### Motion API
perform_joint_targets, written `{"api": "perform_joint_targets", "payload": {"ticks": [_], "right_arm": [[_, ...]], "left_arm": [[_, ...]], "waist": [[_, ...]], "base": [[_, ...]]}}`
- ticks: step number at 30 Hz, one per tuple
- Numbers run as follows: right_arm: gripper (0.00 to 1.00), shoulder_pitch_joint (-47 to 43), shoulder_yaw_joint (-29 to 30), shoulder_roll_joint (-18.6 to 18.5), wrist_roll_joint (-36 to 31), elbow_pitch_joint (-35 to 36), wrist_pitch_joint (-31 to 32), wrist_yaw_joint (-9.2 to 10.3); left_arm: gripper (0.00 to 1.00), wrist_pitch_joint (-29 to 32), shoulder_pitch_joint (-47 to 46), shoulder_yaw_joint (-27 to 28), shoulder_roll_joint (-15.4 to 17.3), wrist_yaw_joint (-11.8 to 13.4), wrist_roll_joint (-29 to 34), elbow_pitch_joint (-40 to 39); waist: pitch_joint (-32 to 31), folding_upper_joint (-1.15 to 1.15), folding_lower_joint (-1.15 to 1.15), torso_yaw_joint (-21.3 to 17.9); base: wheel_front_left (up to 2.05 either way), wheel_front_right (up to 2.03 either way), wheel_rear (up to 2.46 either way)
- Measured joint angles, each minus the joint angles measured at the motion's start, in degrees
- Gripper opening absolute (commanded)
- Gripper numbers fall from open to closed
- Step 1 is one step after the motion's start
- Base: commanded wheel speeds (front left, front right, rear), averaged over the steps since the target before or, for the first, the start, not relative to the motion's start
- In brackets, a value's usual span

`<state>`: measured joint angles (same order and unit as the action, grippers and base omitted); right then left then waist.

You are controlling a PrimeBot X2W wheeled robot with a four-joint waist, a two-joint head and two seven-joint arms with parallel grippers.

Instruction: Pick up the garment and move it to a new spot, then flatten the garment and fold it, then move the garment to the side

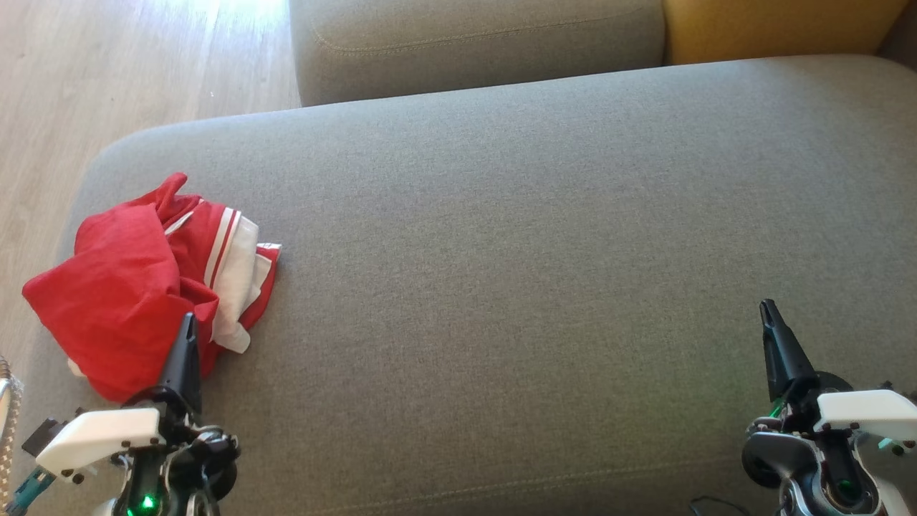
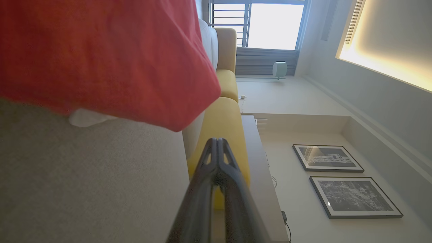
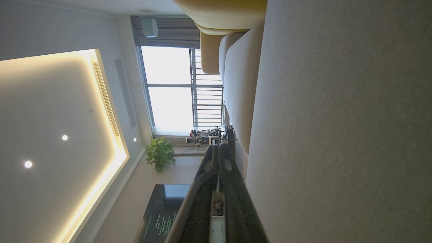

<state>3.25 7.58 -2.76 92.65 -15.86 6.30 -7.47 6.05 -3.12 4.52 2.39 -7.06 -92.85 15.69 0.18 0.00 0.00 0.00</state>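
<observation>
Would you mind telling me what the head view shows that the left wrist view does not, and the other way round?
Head view, beyond the left wrist view: the right gripper, shut, over the grey sofa seat, and the wooden floor.
Left wrist view, beyond the head view: a bright window, two framed pictures on the wall and a lit ceiling recess.
Shared: the crumpled red garment at the seat's left end, the shut left gripper close to it, the grey sofa seat and a yellow cushion.
</observation>
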Motion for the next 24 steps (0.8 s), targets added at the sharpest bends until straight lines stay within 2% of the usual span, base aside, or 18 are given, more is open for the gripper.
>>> {"api": "perform_joint_targets", "payload": {"ticks": [23, 24], "right_arm": [[0.0, 0.0, 0.0, 0.0, 0.0, 0.0, 0.0, 0.0], [1.0, -0.01, 0.0, 0.0, 0.0, -0.02, 0.0, 0.0]], "left_arm": [[0.0, 0.0, 0.0, 0.0, 0.0, 0.0, 0.0, 0.0], [1.0, 0.0, 0.0, -0.01, -0.01, 0.0, 0.0, 0.02]], "waist": [[0.0, 0.0, 0.0, 0.0], [0.0, 0.0, 0.0, 0.0]], "base": [[0.0, 0.0, 0.0], [0.0, 0.0, 0.0]]}}
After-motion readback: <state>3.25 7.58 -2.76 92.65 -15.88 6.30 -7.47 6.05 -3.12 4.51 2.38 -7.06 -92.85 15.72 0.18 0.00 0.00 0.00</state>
